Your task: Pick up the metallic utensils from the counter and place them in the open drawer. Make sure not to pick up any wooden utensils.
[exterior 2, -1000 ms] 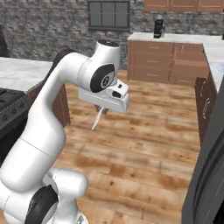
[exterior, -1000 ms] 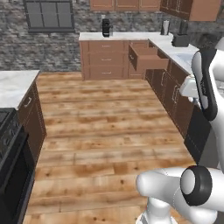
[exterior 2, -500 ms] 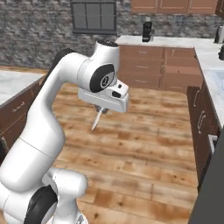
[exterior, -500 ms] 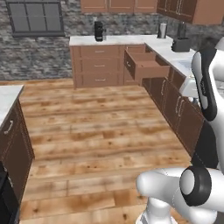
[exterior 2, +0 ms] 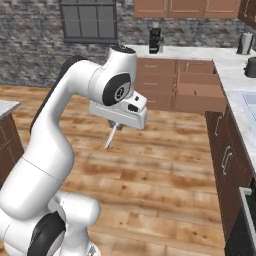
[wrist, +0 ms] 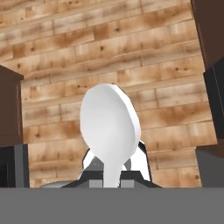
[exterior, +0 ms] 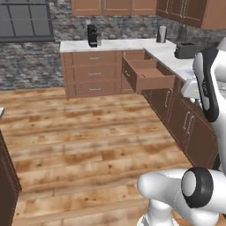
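My gripper [exterior 2: 118, 125] hangs over the wooden floor, shut on a metallic spoon [exterior 2: 111, 137] whose slim silver shaft points down and to the left. In the hand view the spoon's pale bowl [wrist: 109, 120] stands straight up between the fingertips [wrist: 93, 166], with floor planks behind it. The open drawer [exterior: 148, 73] juts from the reddish-brown corner cabinets, a deep box, and it sits to the right of my hand in the right base view [exterior 2: 200, 93]. A corner of the counter [exterior 2: 6, 106] shows at the left edge. The wooden utensils are out of view.
A black coffee machine [exterior: 92, 35] stands on the back marble top [exterior: 110, 44], and a dark toaster [exterior: 185, 50] sits on the right-hand top. Closed cabinets [exterior: 185, 123] line the right side. Open floor [exterior: 88, 141] stretches between me and the drawer.
The whole picture has shifted as the base drove on: the corner cabinets and open drawer stand larger and nearer the middle. The gripper keeps the spoon in the same pose.
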### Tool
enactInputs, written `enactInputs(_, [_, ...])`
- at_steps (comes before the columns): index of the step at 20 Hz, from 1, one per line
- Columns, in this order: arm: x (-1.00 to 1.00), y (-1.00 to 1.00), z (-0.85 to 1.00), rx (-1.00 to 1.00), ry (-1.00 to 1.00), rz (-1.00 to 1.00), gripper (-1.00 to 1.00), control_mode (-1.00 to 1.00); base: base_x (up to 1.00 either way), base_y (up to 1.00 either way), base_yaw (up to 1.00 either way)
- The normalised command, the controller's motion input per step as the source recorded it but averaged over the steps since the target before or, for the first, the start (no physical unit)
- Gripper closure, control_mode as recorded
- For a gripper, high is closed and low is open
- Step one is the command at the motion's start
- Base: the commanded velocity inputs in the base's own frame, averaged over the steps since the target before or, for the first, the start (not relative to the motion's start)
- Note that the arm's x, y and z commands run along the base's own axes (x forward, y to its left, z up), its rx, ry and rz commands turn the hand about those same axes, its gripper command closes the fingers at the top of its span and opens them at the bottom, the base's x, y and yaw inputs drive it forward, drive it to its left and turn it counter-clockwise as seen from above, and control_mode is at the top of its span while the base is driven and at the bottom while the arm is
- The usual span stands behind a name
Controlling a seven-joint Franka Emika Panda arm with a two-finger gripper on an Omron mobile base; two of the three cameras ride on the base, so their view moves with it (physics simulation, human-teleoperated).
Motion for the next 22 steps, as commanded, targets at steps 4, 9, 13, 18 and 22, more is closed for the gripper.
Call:
enactInputs(4, [0.00,0.00,0.00,0.00,0.00,0.00,1.00,1.00,1.00,-0.28,-0.03])
enactInputs(9, [0.00,0.00,0.00,0.00,0.00,0.00,1.00,1.00,1.00,-0.42,0.00])
enactInputs(13, [0.00,0.00,0.00,0.00,0.00,0.00,1.00,1.00,1.00,-0.46,0.00])
enactInputs(18, [0.00,0.00,0.00,0.00,0.00,0.00,1.00,1.00,1.00,-0.64,0.00])
enactInputs(22, [0.00,0.00,0.00,0.00,0.00,0.00,1.00,1.00,0.92,-0.58,0.00])
